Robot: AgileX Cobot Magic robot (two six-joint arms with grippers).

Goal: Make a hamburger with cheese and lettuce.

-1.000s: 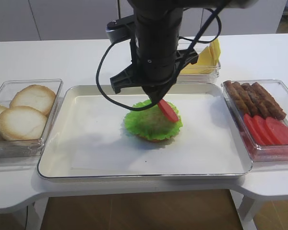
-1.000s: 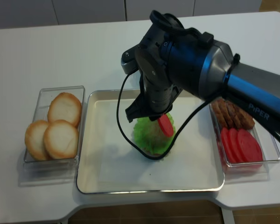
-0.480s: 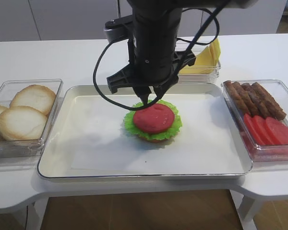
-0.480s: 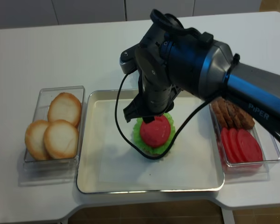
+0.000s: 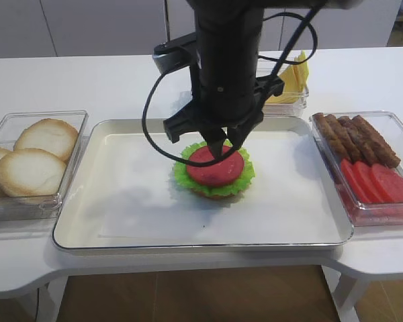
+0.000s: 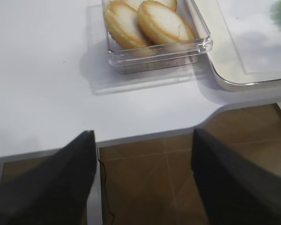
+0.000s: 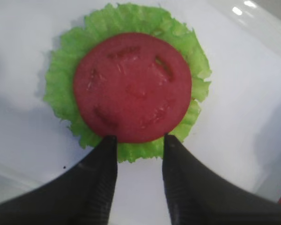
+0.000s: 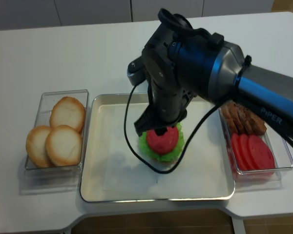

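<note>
The hamburger [image 5: 213,172] sits in the middle of the white tray [image 5: 121,215]: a bun base, the ruffled green lettuce [image 7: 65,89] and a red disc [image 7: 132,93] lying flat on top. My right gripper [image 7: 139,140] is open and empty, its fingertips just above the near rim of the red disc; it also shows in the high views [image 5: 221,149] [image 8: 156,130]. The cheese [image 5: 297,74] is a stack of yellow slices in a clear box behind the right arm, partly hidden. My left gripper [image 6: 143,136] is open and empty, over the floor off the table's front edge.
A clear box of pale bun halves [image 5: 33,161] [image 6: 150,23] stands left of the tray. A clear box with brown sausages [image 5: 359,137] and red slices [image 5: 379,182] stands at the right. The right arm's black cable [image 5: 151,114] hangs over the tray.
A second ago my right gripper held the red disc tilted above the lettuce. The disc now lies flat on the lettuce, released, and the open gripper has shifted slightly right.
</note>
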